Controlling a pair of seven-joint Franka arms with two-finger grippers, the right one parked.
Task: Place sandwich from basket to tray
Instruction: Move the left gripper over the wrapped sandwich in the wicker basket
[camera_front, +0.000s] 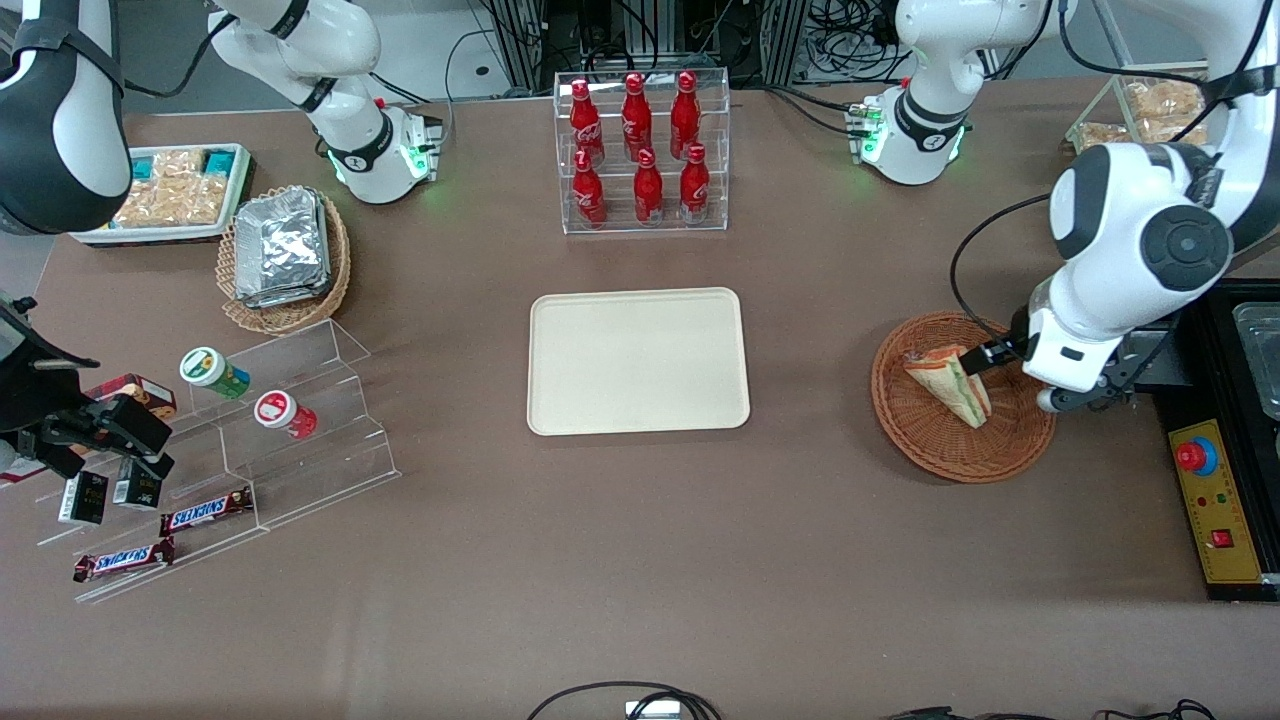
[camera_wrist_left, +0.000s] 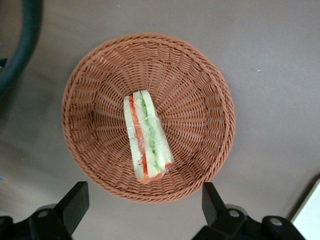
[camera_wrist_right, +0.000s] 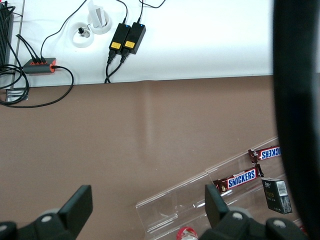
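The sandwich (camera_front: 950, 383), a white-bread wedge with green, orange and red layers in clear wrap, lies in the round reddish-brown wicker basket (camera_front: 940, 450). It also shows in the left wrist view (camera_wrist_left: 146, 136), lying across the middle of the basket (camera_wrist_left: 200, 85). My left gripper (camera_front: 1005, 365) hangs well above the basket, over its rim toward the working arm's end. It is open and empty (camera_wrist_left: 142, 205), with the fingers (camera_wrist_left: 75, 202) spread wide and apart from the sandwich. The cream-beige tray (camera_front: 638, 300) lies bare at the table's middle.
A clear rack of red bottles (camera_front: 640, 150) stands farther from the camera than the tray. A black control box with a red button (camera_front: 1215, 500) lies beside the basket. Toward the parked arm's end are a tan basket of foil packets (camera_front: 283, 255), a white snack tray (camera_front: 175, 195) and clear steps (camera_front: 300, 420) with cups and Snickers bars.
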